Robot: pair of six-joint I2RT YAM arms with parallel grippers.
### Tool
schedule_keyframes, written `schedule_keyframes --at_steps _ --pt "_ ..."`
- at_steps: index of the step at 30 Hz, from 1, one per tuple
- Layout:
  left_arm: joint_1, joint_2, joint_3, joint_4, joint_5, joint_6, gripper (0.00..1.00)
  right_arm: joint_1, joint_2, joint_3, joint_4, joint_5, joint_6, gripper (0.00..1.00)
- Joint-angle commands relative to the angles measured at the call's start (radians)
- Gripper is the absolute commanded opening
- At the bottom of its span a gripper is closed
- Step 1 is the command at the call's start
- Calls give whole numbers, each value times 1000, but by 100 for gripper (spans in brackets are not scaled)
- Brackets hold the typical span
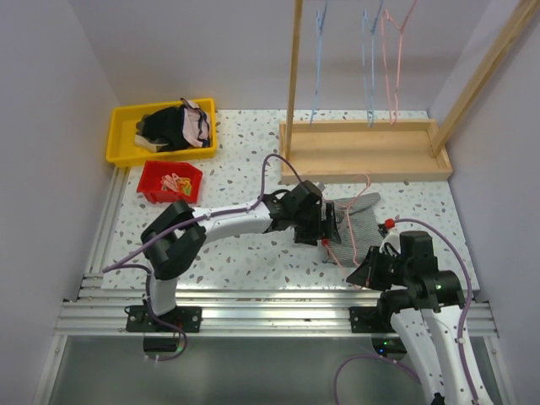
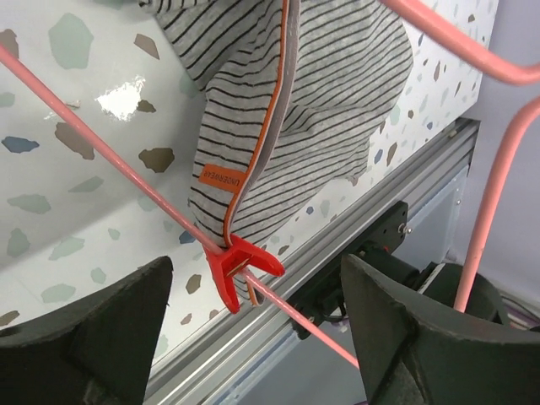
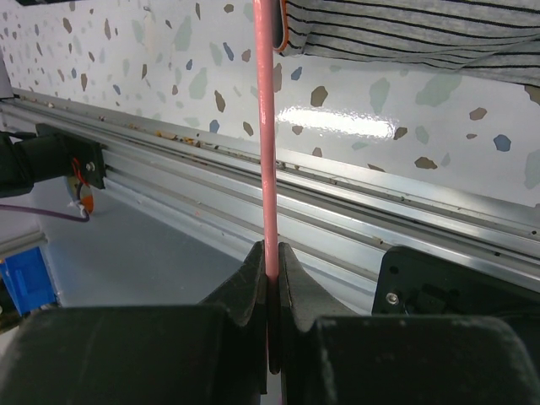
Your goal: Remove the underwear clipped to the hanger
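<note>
Two briefs show from the overhead camera. The pale pink brief (image 1: 197, 126) lies on the black heap (image 1: 164, 125) in the yellow tray (image 1: 121, 143) at the far left of the table (image 1: 245, 257), well apart from both arms. The grey striped brief (image 1: 361, 229) hangs from the pink hanger over the table near its front edge, right of centre, between my two grippers.

My left gripper (image 1: 326, 226) reaches in from the left to the brief's left side. On its wrist camera the jaws stand wide apart, holding nothing, one finger (image 2: 84, 337) on each side of the red clip (image 2: 240, 266). That clip sits on the hanger's thin pink bar (image 2: 110, 160) and pinches the orange-edged corner of the striped brief (image 2: 321, 76), so this brief is clipped on. I cannot tell whether the fingers touch the clip.

My right gripper (image 1: 369, 272) sits at the brief's near right corner, just beside the aluminium rail (image 3: 354, 211) at the table's front edge. Its wrist camera shows the jaws closed tight on the hanger wire (image 3: 268, 152), which runs straight up from between them towards the striped cloth (image 3: 405, 29).

Behind, at the far side, stands the wooden rack (image 1: 363, 152).
</note>
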Motion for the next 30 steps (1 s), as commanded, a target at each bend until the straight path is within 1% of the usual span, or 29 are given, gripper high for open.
schedule_keyframes --at_steps 1,2,4,5,9,10,11,13,14,17,21,25,27,30 --pt "21 27 59 -62 33 -12 79 3 -6 3 -15 20 0 0" --pt "23 28 64 -61 40 -15 74 1 -7 3 -15 20 -1 0" --pt "24 31 73 -64 47 -9 69 3 -10 2 -15 21 0 0" --pt "26 37 85 -71 50 -6 65 3 -10 0 -15 21 0 0" --pt "40 62 96 -87 83 8 58 1 -10 2 -15 27 2 0" --pt "40 62 91 -73 92 7 57 3 -10 3 -16 26 0 0" --pt "41 61 78 -65 98 7 53 1 -12 3 -15 27 3 0" --pt "43 50 61 -54 110 7 49 1 -13 3 -15 30 2 0" --pt "43 45 44 -39 115 7 45 3 -13 3 -15 29 3 0" --pt "44 15 7 -28 116 10 37 1 -10 2 -15 30 3 0" --pt "63 -33 -62 -2 115 7 33 1 -9 3 -15 32 5 0" --pt "74 -74 -126 48 124 -7 32 3 -7 2 -15 32 5 0" --pt "78 -87 -159 73 132 -25 33 3 -6 2 -13 32 5 0" --pt "81 -100 -212 165 164 -79 40 3 -3 3 -13 35 3 0"
